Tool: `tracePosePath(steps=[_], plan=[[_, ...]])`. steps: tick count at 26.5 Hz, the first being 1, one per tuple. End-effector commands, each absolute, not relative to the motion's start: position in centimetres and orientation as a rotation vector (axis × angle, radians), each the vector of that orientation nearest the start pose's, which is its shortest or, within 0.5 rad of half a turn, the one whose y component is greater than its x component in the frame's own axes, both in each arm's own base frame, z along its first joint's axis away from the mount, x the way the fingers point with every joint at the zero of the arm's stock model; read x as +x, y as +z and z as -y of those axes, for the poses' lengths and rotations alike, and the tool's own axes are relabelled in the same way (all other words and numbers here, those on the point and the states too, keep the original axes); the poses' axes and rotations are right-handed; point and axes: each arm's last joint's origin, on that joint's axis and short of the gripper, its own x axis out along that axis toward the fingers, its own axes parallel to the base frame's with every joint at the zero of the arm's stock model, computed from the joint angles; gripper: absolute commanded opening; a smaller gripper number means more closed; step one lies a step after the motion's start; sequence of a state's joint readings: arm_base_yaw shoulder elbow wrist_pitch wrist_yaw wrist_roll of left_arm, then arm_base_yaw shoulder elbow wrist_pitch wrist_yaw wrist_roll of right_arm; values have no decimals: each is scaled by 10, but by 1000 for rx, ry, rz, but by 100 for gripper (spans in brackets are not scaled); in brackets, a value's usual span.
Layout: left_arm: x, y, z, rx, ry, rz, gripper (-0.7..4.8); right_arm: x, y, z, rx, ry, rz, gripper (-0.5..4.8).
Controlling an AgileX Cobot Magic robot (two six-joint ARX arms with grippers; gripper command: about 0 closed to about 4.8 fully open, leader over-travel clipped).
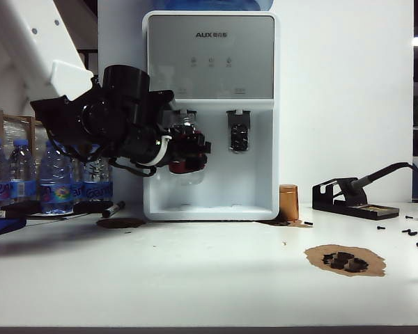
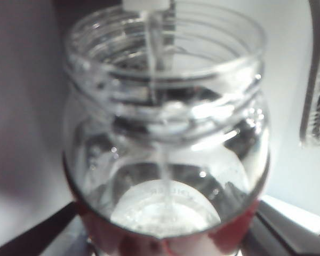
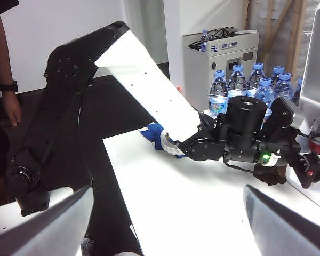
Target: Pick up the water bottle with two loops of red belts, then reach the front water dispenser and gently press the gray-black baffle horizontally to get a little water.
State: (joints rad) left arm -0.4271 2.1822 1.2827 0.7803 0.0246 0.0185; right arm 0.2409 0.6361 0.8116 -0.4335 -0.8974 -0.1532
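While the left hand (image 1: 192, 154) grips the water bottle (image 1: 186, 158) inside the water dispenser (image 1: 210, 62) bay, at the gray-black baffle (image 2: 147, 9): press level, gently. Right hand (image 3: 165, 224) open, well clear of dispenser.

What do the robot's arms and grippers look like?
The left arm has a white shell on its forearm and black joints, a fat black cylinder at the wrist, thin black cables, and a small green light. Its left gripper is black. The right gripper shows pale grey fingers.
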Motion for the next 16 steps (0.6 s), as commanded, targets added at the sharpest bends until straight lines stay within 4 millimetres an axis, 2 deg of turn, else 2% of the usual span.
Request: tracePosePath(steps=[1,16], plan=[[427,160,195,33,-445,-75,-5,114,341,-51,-51,1131,-168,475],[426,161,191,40,-451,-107,-5,116,340,-51,-69,1079,-174,475]])
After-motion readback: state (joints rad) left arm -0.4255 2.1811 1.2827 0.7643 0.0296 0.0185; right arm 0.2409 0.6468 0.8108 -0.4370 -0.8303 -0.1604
